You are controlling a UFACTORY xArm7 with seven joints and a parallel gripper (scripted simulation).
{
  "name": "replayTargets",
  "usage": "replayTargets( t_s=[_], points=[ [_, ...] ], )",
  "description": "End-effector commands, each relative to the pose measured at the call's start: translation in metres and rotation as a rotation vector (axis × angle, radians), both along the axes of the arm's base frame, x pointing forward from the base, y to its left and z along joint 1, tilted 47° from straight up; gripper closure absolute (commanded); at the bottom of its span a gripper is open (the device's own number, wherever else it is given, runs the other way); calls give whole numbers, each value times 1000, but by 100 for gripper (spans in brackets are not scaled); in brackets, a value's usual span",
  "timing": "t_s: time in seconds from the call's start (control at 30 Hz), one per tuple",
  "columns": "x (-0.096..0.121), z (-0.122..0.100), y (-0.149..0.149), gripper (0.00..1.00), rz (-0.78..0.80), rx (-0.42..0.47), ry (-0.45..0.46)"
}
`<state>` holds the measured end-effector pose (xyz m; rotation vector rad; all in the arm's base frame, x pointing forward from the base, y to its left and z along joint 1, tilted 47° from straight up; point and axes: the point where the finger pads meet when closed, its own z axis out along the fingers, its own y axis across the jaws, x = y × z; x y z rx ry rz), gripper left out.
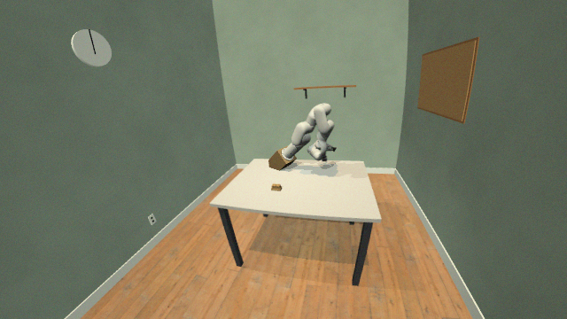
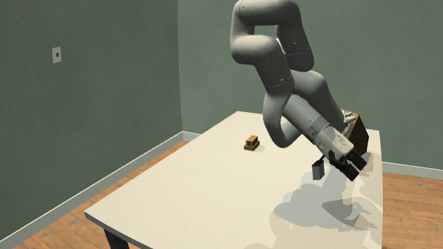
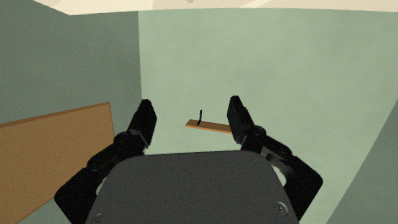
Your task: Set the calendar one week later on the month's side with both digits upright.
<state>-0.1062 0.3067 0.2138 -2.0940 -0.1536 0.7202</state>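
The small wooden calendar (image 1: 276, 188) (image 2: 251, 142), a tray with two cubes standing in it, sits on the white table (image 1: 328, 199) (image 2: 208, 194). It is too small for me to read its digits. My gripper (image 2: 354, 167) (image 1: 327, 151) (image 3: 191, 107) is open and empty. It hangs above the table's far side, near the arm's base, well away from the calendar. In the wrist view the fingers point at the wall and the calendar is out of sight.
The arm's brown base block (image 1: 279, 160) (image 2: 358, 133) stands at the table's back edge. A wall shelf (image 1: 324, 88) (image 3: 210, 126) and a cork board (image 1: 447, 80) (image 3: 50, 150) hang on the walls. A clock (image 1: 90, 47) hangs at the left.
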Motion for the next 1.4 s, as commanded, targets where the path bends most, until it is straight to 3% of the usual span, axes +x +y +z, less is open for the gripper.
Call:
replayTargets(
  t_s=[0.0, 0.03, 0.37, 0.43, 0.83, 0.9, 1.33, 1.37],
  points=[
    [5, 4, 2, 0, 19, 25, -24],
    [15, 11, 7, 0, 31, 69, -73],
    [15, 11, 7, 0, 31, 69, -73],
    [39, 26, 14, 0, 54, 165, -191],
    [39, 26, 14, 0, 54, 165, -191],
    [70, 42, 19, 0, 75, 262, -333],
    [71, 42, 19, 0, 76, 265, -338],
    [89, 51, 19, 0, 85, 314, -422]
  ],
)
